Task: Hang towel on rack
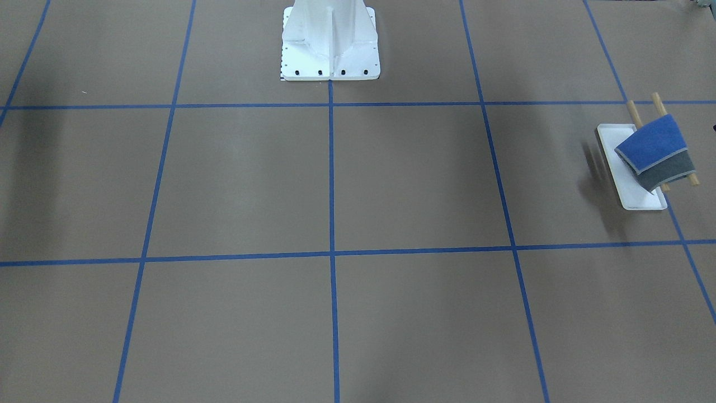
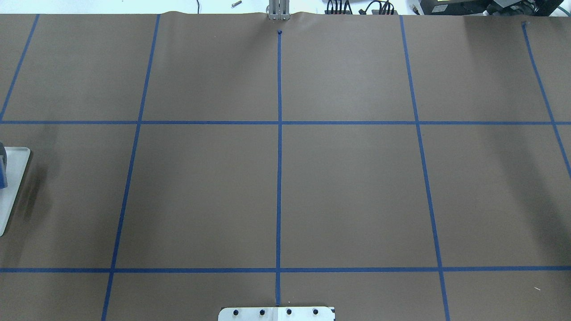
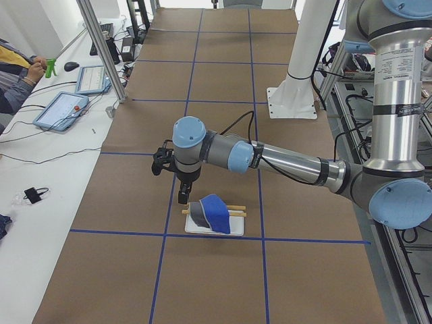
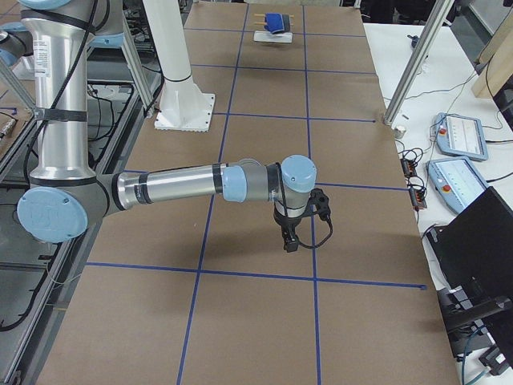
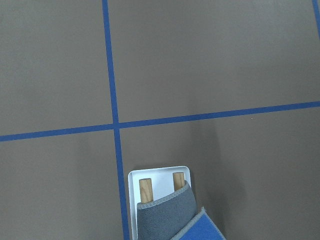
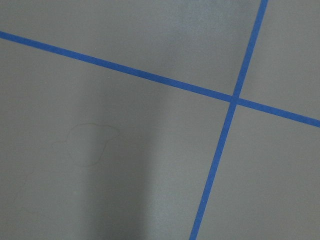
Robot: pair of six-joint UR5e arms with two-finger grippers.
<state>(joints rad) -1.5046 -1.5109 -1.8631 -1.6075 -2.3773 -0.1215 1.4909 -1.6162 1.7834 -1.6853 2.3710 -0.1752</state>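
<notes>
The towel (image 1: 654,148) hangs draped over the rack's two wooden dowels (image 1: 635,115), blue side up, with a grey flap showing below. The rack (image 1: 626,179) stands on its white tray base on the robot's left side of the table. It also shows in the left wrist view, tray (image 5: 160,177) and towel (image 5: 165,217). The left gripper (image 3: 182,196) hovers just beside the towel (image 3: 209,212), apart from it; I cannot tell if it is open or shut. The right gripper (image 4: 288,241) hangs over bare table far from the rack (image 4: 272,32); I cannot tell its state either.
The large white bolted pedestal (image 1: 330,39) stands at the robot's edge of the table. Blue tape lines grid the brown table cover. Tablets, cables and an operator (image 3: 13,74) are at the far side bench. Only part of the rack's tray and a bit of the towel show in the overhead view.
</notes>
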